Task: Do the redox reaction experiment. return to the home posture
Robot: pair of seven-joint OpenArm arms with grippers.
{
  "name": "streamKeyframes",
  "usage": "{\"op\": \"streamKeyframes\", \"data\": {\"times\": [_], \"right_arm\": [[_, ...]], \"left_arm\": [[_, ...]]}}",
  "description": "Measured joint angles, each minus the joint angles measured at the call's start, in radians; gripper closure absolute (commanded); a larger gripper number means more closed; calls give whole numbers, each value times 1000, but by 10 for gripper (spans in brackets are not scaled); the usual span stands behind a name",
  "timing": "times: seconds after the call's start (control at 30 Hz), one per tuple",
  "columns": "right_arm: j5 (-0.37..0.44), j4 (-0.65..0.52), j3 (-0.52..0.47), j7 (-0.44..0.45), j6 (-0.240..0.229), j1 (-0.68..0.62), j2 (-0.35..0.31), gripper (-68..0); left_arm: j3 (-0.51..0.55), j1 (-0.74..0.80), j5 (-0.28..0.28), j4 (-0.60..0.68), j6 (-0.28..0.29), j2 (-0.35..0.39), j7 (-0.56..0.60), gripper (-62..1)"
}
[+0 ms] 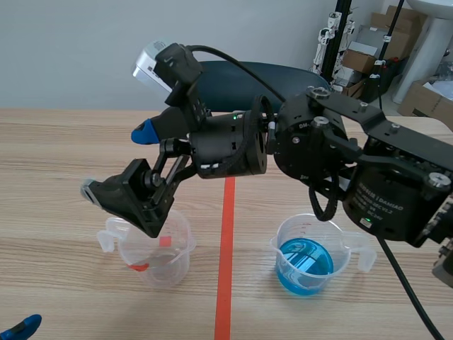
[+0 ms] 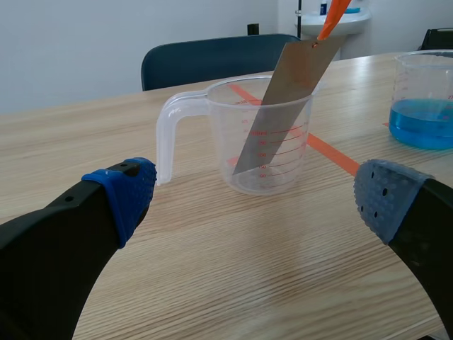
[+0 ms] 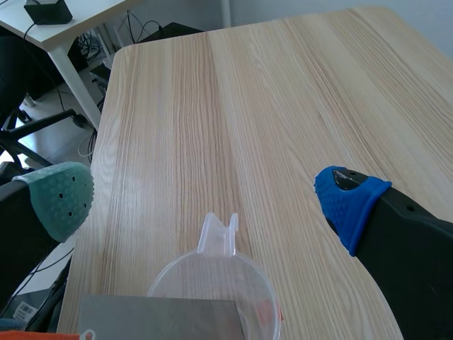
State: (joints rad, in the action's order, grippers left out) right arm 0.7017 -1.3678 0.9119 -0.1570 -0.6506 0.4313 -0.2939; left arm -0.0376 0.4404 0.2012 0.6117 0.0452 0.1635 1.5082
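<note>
Right claw (image 1: 117, 161) hangs spread, empty, above the clear cup (image 1: 170, 258); left claw (image 2: 255, 198) gapes too.

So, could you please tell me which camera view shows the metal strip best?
The left wrist view: the metal strip leans inside the clear cup, nearly all of it visible. The right wrist view catches only part of it, over the cup's mouth. In the scene view it is hard to make out.
</note>
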Motion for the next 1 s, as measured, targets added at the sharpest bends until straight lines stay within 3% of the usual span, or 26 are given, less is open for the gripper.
{"op": "streamKeyframes", "data": {"times": [0.43, 0.67, 0.9, 1.0], "right_arm": [[-2, -2, 0, 139, 0, 0, -27, -679], [-3, -98, -3, 156, 0, 0, -120, -679], [-2, -262, -109, 161, 80, -63, -223, -679], [-3, -325, -166, 160, 88, -125, -276, -679]], "left_arm": [[0, 0, 0, 0, 0, 0, 0, -587], [0, -4, 0, 0, 0, 0, 0, -587], [0, -11, -4, 0, 0, 3, 0, -587], [0, -13, -31, 8, -45, 4, 0, -587]]}}
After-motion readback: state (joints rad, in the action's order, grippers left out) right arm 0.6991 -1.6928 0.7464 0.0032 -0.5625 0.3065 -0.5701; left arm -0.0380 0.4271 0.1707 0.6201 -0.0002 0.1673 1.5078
